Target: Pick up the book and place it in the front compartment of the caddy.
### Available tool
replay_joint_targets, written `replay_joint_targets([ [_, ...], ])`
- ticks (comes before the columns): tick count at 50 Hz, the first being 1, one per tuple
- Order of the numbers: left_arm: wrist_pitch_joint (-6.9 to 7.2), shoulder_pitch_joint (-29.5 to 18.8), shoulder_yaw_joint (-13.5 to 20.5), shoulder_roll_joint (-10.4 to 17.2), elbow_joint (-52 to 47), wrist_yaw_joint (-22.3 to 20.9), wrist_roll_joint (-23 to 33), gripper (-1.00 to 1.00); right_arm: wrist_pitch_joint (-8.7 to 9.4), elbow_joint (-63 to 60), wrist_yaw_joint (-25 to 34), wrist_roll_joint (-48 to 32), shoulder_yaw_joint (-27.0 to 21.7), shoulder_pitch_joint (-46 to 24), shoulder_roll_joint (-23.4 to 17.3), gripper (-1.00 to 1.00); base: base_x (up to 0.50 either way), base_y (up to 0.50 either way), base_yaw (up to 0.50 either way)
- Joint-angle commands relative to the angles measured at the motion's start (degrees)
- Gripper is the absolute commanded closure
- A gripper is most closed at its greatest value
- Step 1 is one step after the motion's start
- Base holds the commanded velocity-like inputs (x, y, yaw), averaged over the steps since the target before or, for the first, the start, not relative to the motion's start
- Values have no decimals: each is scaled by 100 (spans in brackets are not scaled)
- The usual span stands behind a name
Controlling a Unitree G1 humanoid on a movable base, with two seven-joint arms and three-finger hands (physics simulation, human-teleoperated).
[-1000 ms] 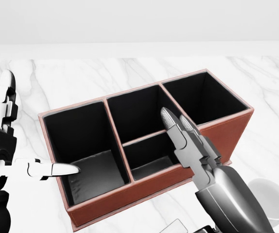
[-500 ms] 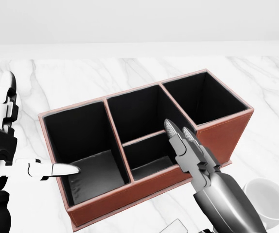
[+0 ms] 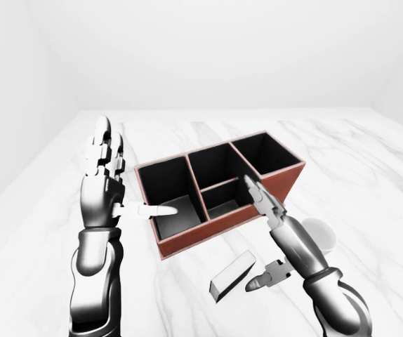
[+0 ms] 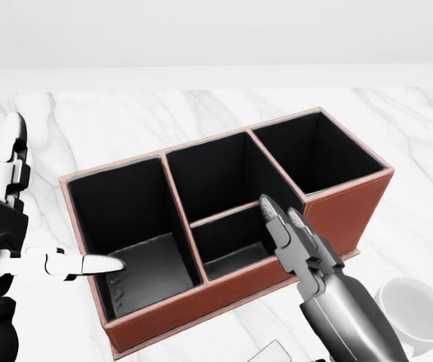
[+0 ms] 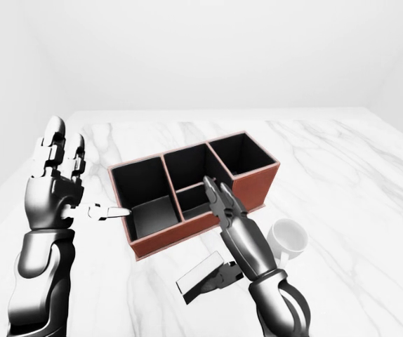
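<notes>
Since a second ago, the right hand has moved only slightly at the red-brown leather caddy, fingers spread (left hand too). The grey slab-like book, ungrasped on the marble counter, could be nudged away by the thumb.

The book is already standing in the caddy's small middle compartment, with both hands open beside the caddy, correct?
Not quite. The left-eye view shows the book lying on the marble counter below the caddy, to the left of the right hand; that compartment is empty. Both hands are open, the left hand beside the caddy.
</notes>
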Motion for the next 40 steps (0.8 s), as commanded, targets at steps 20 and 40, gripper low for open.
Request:
replay_joint_targets([
  [20, 0, 20, -19, -10, -2, -7, 24, -100, 0, 419, -274, -201, -63, 122, -7, -100, 0, 0, 0],
  [40, 0, 36, -20, -14, 11, -16, 31, -100, -257, 646, -431, -328, -37, 159, -3, -100, 0, 0, 0],
])
